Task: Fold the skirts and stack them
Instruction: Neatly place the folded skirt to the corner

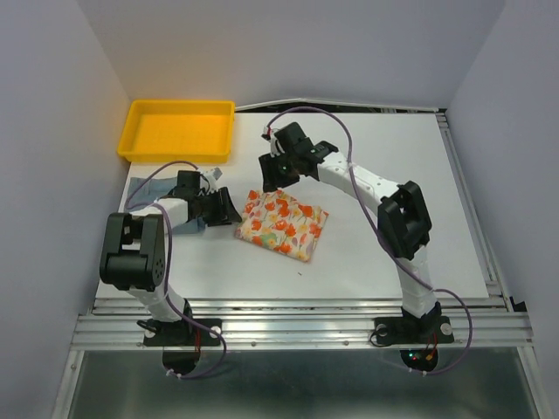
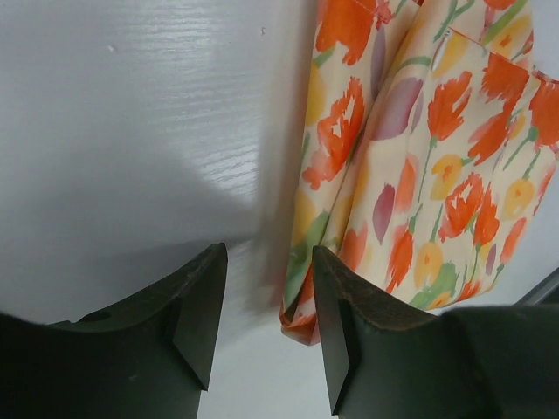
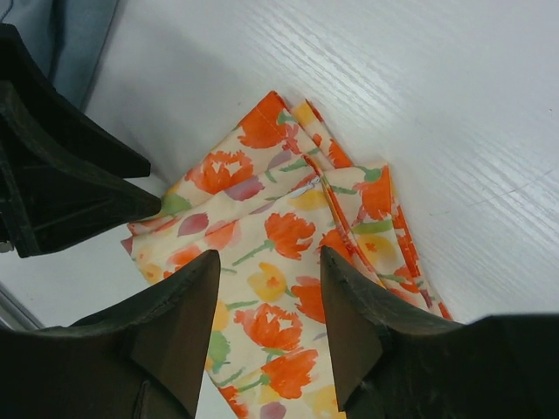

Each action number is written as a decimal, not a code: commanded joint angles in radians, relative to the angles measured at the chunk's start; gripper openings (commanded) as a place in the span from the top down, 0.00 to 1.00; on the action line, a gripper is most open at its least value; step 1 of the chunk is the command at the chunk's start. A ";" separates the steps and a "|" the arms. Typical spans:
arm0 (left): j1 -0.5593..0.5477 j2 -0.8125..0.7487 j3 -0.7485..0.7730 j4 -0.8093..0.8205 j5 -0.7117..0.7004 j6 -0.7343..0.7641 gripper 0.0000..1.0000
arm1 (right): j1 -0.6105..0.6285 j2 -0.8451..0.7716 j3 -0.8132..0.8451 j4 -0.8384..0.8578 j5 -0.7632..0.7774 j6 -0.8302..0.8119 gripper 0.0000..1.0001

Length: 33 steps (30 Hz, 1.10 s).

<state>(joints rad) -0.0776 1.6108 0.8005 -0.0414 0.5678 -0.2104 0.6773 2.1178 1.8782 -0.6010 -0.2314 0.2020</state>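
The cream floral skirt (image 1: 284, 224) lies folded into a small rectangle at the table's middle. It also shows in the left wrist view (image 2: 428, 166) and the right wrist view (image 3: 288, 244). The blue-grey skirt (image 1: 148, 186) lies at the left, mostly hidden under my left arm; a strip shows in the right wrist view (image 3: 74, 39). My left gripper (image 1: 229, 208) is open and empty at the floral skirt's left corner (image 2: 266, 301). My right gripper (image 1: 272, 177) is open and empty, hovering over the floral skirt's far corner (image 3: 269, 292).
A yellow plastic tray (image 1: 179, 129) stands at the back left, beyond the blue-grey skirt. Grey walls close in on the left and right. A metal rail runs along the table's near edge (image 1: 297, 319).
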 commanded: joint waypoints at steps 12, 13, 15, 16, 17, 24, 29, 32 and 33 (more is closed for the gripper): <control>0.012 0.021 -0.095 0.184 0.182 -0.041 0.30 | 0.086 0.134 0.192 -0.013 0.121 0.033 0.47; 0.004 0.021 -0.098 0.187 0.184 -0.038 0.32 | 0.087 0.143 0.200 -0.014 0.130 0.040 0.48; -0.010 0.027 -0.107 0.218 0.202 -0.035 0.43 | 0.099 0.156 0.213 -0.017 0.145 0.043 0.48; -0.011 0.031 -0.115 0.230 0.228 -0.038 0.48 | 0.108 0.168 0.216 -0.016 0.148 0.043 0.48; -0.014 0.031 -0.119 0.241 0.233 -0.037 0.52 | 0.108 0.174 0.217 -0.017 0.150 0.046 0.48; -0.059 0.023 -0.135 0.268 0.201 -0.018 0.57 | 0.117 0.237 0.252 -0.017 0.158 0.068 0.41; -0.113 0.005 -0.142 0.298 0.170 -0.018 0.57 | 0.126 0.274 0.265 -0.025 0.188 0.066 0.41; -0.128 -0.009 -0.149 0.316 0.150 -0.024 0.57 | 0.136 0.300 0.259 -0.033 0.228 0.066 0.41; -0.131 -0.012 -0.149 0.321 0.146 -0.024 0.57 | 0.136 0.306 0.259 -0.036 0.228 0.068 0.41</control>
<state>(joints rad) -0.1905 1.6489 0.6701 0.2325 0.7361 -0.2520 0.7937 2.3993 2.1052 -0.6262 -0.0528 0.2623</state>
